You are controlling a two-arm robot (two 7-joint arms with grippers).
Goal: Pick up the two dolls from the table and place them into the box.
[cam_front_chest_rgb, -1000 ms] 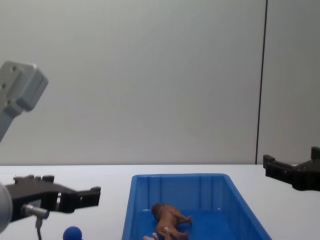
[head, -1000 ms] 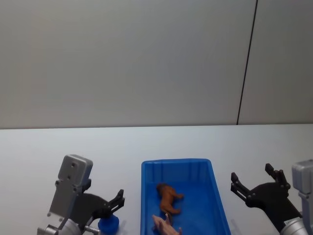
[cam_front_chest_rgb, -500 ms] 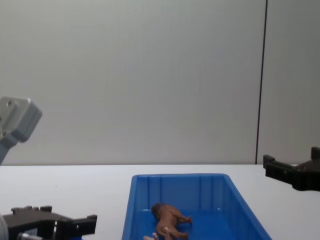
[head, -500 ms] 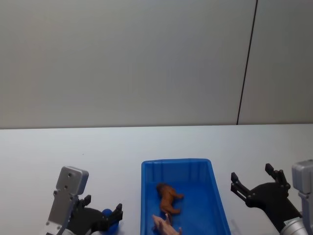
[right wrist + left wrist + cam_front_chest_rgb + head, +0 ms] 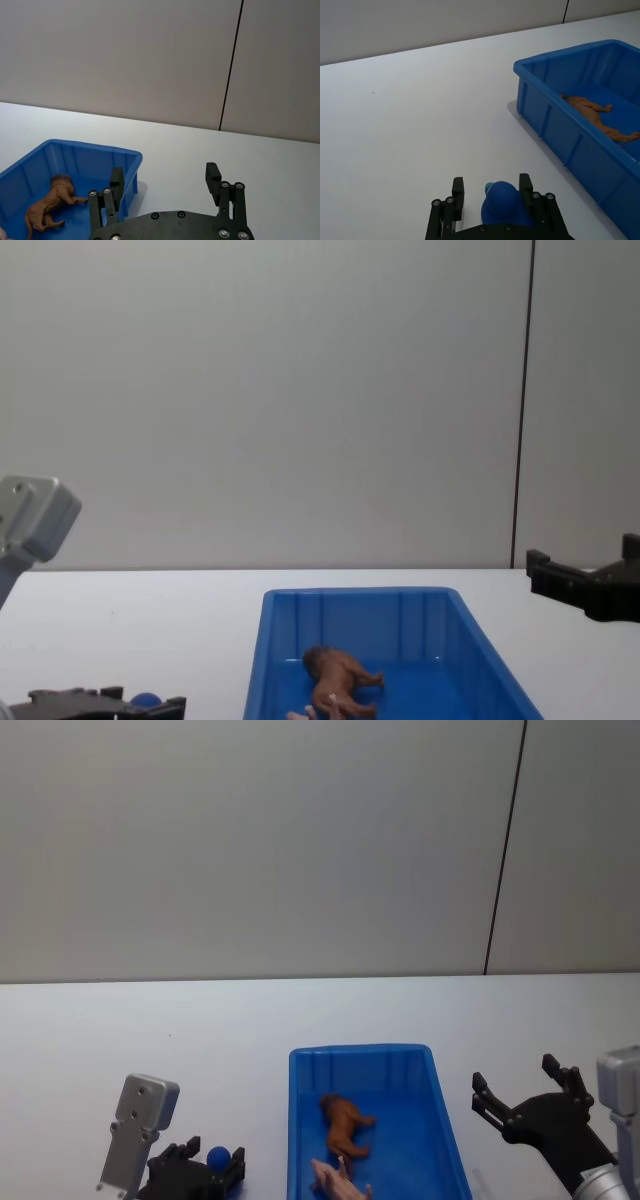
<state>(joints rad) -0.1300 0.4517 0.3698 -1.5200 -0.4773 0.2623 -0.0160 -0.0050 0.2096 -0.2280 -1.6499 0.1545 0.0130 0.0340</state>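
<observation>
Near left of table (image 5: pixel 150 1030): left gripper (image 5: pixel 491 182) low at the surface, fingers spread to either side of small blue duck-like doll; gap visible on one side, so not clamped.
Why there: likely lined up on the blue doll; reason unclear.
Right of box: right gripper (image 5: pixel 165 172) hovers above the table, jaws released, nothing between them; looks parked, clear of the rim.
Box (image 5: pixel 360 1049): blue bin, centre near, ribbed inner walls, long side running near to far.
Brown doll (image 5: pixel 343 1122): lies on the box floor, mid-bin; in right wrist view reads as a four-legged maned animal figure, on its side.
Pink doll (image 5: pixel 335 1180): at near end of box floor, just beside the brown one, limbs and part of body visible.
Why placed so: both figures look dropped in loose, not arranged.
Task progress: judged not done, two dolls inside, blue one still on the table.
Writing, brands: none readable on box, grippers or wall.
</observation>
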